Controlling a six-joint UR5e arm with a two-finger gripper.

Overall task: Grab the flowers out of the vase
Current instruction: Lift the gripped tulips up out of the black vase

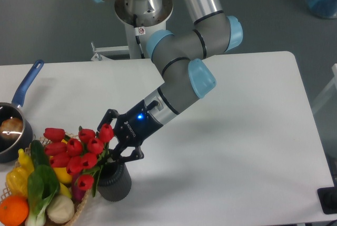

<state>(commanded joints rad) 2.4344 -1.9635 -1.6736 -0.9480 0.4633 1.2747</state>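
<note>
The flowers (pixel 79 152), a bunch of red tulips with green stems, stand in the vase (pixel 116 184), a short dark grey cylinder near the table's front left, and lean left over a basket. My gripper (pixel 111 144) is just above the vase's mouth, reaching in from the upper right. Its jaws are spread, one on each side of the stems and the rightmost blooms. One fingertip is partly hidden behind a tulip, so I cannot tell whether either touches the stems.
A wicker basket (pixel 79 213) of green, yellow and orange vegetables stands at the front left corner, partly beneath the tulips. A dark saucepan (pixel 10 136) with a blue handle (pixel 27 81) is at the left edge. The white table (pixel 237 131) extends to the right.
</note>
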